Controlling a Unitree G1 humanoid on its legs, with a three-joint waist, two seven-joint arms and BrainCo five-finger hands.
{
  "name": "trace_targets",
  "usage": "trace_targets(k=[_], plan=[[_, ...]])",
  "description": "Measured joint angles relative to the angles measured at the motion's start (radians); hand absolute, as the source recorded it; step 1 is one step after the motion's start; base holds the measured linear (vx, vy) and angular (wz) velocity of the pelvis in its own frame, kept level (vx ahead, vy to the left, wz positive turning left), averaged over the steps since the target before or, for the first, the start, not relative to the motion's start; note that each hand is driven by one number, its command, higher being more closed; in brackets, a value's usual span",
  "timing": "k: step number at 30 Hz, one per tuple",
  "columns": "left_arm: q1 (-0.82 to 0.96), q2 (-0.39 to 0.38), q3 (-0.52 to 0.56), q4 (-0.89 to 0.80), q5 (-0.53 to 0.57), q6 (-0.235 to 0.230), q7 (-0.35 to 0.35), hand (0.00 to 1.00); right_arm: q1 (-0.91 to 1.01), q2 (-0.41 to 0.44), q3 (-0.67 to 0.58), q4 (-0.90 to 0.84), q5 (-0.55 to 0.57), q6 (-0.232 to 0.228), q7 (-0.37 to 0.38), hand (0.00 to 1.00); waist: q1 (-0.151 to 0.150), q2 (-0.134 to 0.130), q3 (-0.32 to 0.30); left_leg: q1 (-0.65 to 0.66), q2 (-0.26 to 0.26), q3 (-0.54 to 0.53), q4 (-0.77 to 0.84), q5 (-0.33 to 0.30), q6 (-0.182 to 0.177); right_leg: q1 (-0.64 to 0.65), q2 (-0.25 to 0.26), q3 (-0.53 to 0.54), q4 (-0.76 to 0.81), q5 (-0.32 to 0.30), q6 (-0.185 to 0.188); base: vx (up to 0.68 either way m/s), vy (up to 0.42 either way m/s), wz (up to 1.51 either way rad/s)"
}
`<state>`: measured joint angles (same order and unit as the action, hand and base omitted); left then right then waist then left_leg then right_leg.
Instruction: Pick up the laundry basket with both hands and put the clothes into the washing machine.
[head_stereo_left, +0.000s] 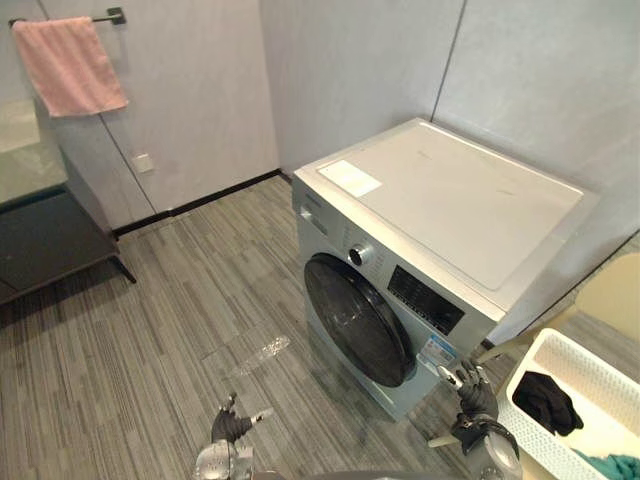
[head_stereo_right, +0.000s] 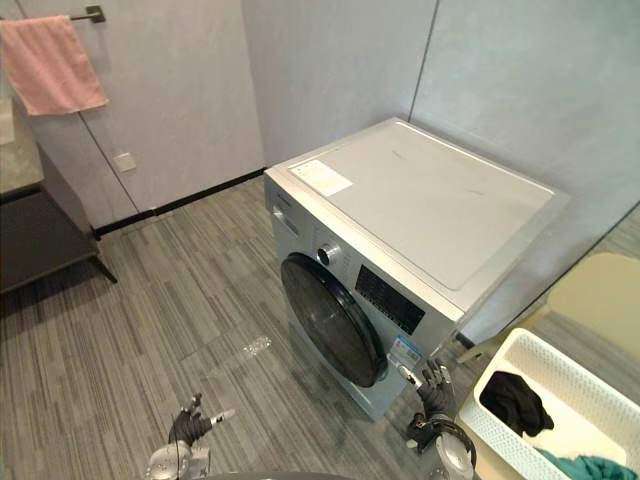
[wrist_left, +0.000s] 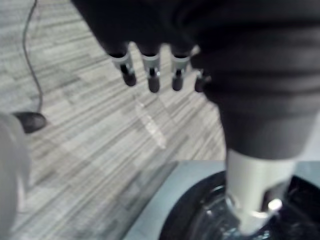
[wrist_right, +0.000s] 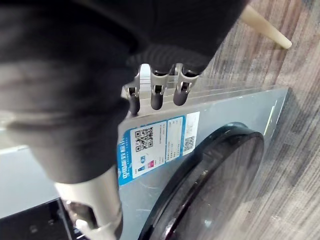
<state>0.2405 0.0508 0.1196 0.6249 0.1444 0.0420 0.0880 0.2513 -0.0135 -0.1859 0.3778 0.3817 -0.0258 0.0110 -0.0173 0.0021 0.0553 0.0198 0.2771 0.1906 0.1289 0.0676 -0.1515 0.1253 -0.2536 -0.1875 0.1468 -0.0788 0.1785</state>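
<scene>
Currently: both hands empty and low, basket not yet grasped, washer door shut.
Nearest, left hand (head_stereo_left: 230, 425) hangs over bare floor (head_stereo_left: 150, 340), fingers straight and relaxed, holding nothing; right hand (head_stereo_left: 474, 393) likewise slack-fingered, close to the near right corner of the washing machine (head_stereo_left: 450, 200). Laundry basket (head_stereo_left: 590, 370) stands on a beige seat at near right, just right of the right hand and well apart from the left; inside lie a black garment (head_stereo_left: 545, 400) and a teal garment (head_stereo_left: 610, 465). Door (head_stereo_left: 358, 320) is closed. Far left, a pink towel (head_stereo_left: 70, 62) hangs on a wall rail. Risks, as judged: the left hand must cross far to the basket's other side, so an uneven grip could tip the clothes out; the right hand may clip the machine's corner; with both hands on the basket, none is free for the shut door.
</scene>
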Motion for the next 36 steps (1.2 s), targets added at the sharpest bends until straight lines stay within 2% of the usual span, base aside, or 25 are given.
trace_targets(k=[3, 6, 8, 9, 12, 13, 16, 19, 22, 24, 28, 33, 36], plan=[[-0.048, 0.000, 0.004, 0.171, 0.068, -0.001, 0.000, 0.00, -0.007, -0.006, 0.008, 0.040, -0.028, 0.015, 0.016, 0.00, -0.003, 0.038, 0.007, 0.031, -0.003, 0.045, -0.131, 0.064, -0.018, -0.043, 0.006, -0.001, 0.001, 0.002, 0.003, -0.08, -0.021, -0.20], [-0.055, -0.001, 0.027, 0.280, 0.091, 0.004, 0.002, 0.00, -0.010, -0.022, 0.005, 0.040, -0.047, 0.015, 0.015, 0.00, -0.009, 0.060, 0.012, 0.050, -0.004, 0.062, -0.188, 0.084, -0.027, -0.055, 0.010, -0.002, 0.000, -0.001, 0.008, -0.12, -0.008, -0.04], [-0.051, 0.002, 0.052, 0.323, 0.108, 0.019, 0.003, 0.00, -0.011, -0.033, 0.007, 0.040, -0.056, 0.013, 0.015, 0.00, -0.009, 0.056, 0.013, 0.066, -0.007, 0.065, -0.224, 0.080, -0.032, -0.062, 0.010, -0.006, -0.003, -0.012, 0.023, -0.14, 0.013, 0.04], [-0.050, -0.002, 0.065, 0.337, 0.116, 0.023, 0.002, 0.00, -0.013, -0.036, 0.006, 0.040, -0.061, 0.012, 0.015, 0.00, -0.012, 0.055, 0.018, 0.057, -0.003, 0.073, -0.223, 0.054, -0.064, -0.064, 0.011, -0.012, -0.007, -0.017, 0.033, -0.18, 0.048, 0.18], [-0.039, 0.011, 0.106, 0.340, 0.126, 0.032, 0.003, 0.00, -0.010, -0.048, 0.031, 0.043, -0.061, 0.012, 0.017, 0.00, 0.000, 0.027, 0.023, 0.037, -0.018, 0.077, -0.230, 0.041, -0.076, -0.081, -0.002, -0.003, -0.014, -0.012, 0.036, -0.19, 0.072, 0.04], [-0.041, 0.013, 0.117, 0.345, 0.126, 0.036, 0.005, 0.00, -0.007, -0.048, 0.046, 0.043, -0.062, 0.012, 0.018, 0.00, 0.004, 0.027, 0.024, 0.026, -0.020, 0.074, -0.230, 0.041, -0.076, -0.087, -0.002, -0.001, -0.020, -0.012, 0.036, -0.23, 0.063, 0.04], [-0.045, 0.014, 0.128, 0.346, 0.125, 0.034, 0.018, 0.00, -0.002, -0.028, 0.088, 0.043, -0.078, 0.013, 0.044, 0.00, 0.006, 0.006, 0.023, -0.013, -0.022, 0.060, -0.230, 0.041, -0.076, -0.102, 0.005, -0.002, -0.048, -0.012, 0.036, -0.11, 0.021, 0.11], [-0.046, 0.011, 0.127, 0.345, 0.124, 0.032, 0.027, 0.00, -0.004, -0.024, 0.099, 0.044, -0.079, 0.013, 0.055, 0.00, 0.008, 0.000, 0.021, -0.029, -0.030, 0.059, -0.230, 0.041, -0.076, -0.112, 0.003, 0.006, -0.063, -0.012, 0.036, -0.01, 0.016, 0.02], [-0.046, 0.012, 0.114, 0.346, 0.124, 0.031, 0.030, 0.00, -0.004, -0.024, 0.137, 0.056, -0.078, 0.013, 0.055, 0.00, 0.008, -0.004, 0.018, -0.029, -0.033, 0.057, -0.230, 0.043, -0.073, -0.112, 0.001, 0.010, -0.071, -0.003, 0.036, 0.05, 0.014, -0.04], [-0.050, 0.014, 0.107, 0.346, 0.125, 0.030, 0.034, 0.00, -0.007, -0.023, 0.169, 0.078, -0.078, 0.013, 0.055, 0.00, 0.010, -0.006, 0.018, -0.029, -0.034, 0.056, -0.231, 0.048, -0.067, -0.111, 0.001, 0.011, -0.076, 0.026, 0.039, 0.10, -0.005, -0.02], [-0.066, 0.015, 0.080, 0.345, 0.126, 0.029, 0.047, 0.00, -0.029, -0.031, 0.175, 0.079, -0.079, 0.013, 0.054, 0.00, 0.032, -0.002, 0.023, -0.030, -0.034, 0.055, -0.224, 0.055, -0.065, -0.109, 0.001, 0.006, -0.080, 0.045, 0.049, 0.12, -0.013, -0.01], [-0.071, 0.036, 0.079, 0.335, 0.139, 0.021, 0.047, 0.00, -0.147, -0.043, 0.172, 0.079, -0.101, 0.011, 0.033, 0.00, 0.032, -0.023, 0.054, -0.019, -0.034, 0.057, -0.224, 0.055, -0.065, -0.086, 0.001, -0.007, -0.084, 0.045, 0.049, 0.05, -0.009, 0.03], [-0.088, 0.041, 0.079, 0.335, 0.148, 0.020, 0.048, 0.00, -0.222, -0.063, 0.154, 0.079, -0.127, 0.010, 0.008, 0.00, 0.036, -0.023, 0.086, -0.020, -0.035, 0.054, -0.224, 0.056, -0.065, -0.085, 0.000, -0.012, -0.084, 0.045, 0.049, -0.04, -0.001, 0.04]])
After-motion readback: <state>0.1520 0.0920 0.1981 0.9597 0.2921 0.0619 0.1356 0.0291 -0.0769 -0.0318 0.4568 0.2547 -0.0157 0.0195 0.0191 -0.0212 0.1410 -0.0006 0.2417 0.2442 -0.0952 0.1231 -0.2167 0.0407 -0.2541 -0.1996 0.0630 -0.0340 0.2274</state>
